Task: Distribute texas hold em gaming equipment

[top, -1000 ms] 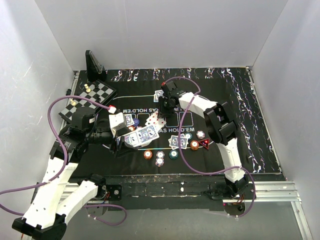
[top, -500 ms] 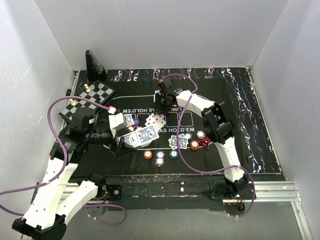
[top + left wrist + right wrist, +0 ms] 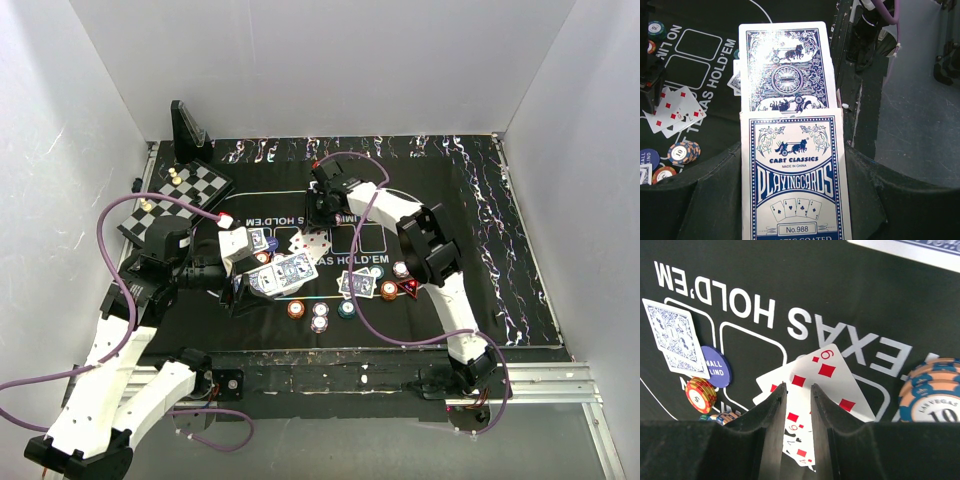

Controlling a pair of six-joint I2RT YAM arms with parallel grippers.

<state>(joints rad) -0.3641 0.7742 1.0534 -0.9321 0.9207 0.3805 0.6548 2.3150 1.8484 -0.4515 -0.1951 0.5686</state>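
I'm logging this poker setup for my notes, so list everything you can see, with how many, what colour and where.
mat: one, black, Texas Hold'em print, covers the table
card box: one, blue and white, in the left gripper, a card poking out
face-up cards: small fan, red diamonds, middle of the mat
face-down cards: several, blue-backed, on the mat
poker chips: several, orange, white, teal, blue, near side of the mat
triangle marker: one, red, right of the chips
chessboard: one, black and white, far left
left gripper: one, black, shut on the card box
right gripper: one, black, jaws slightly apart over the face-up cards
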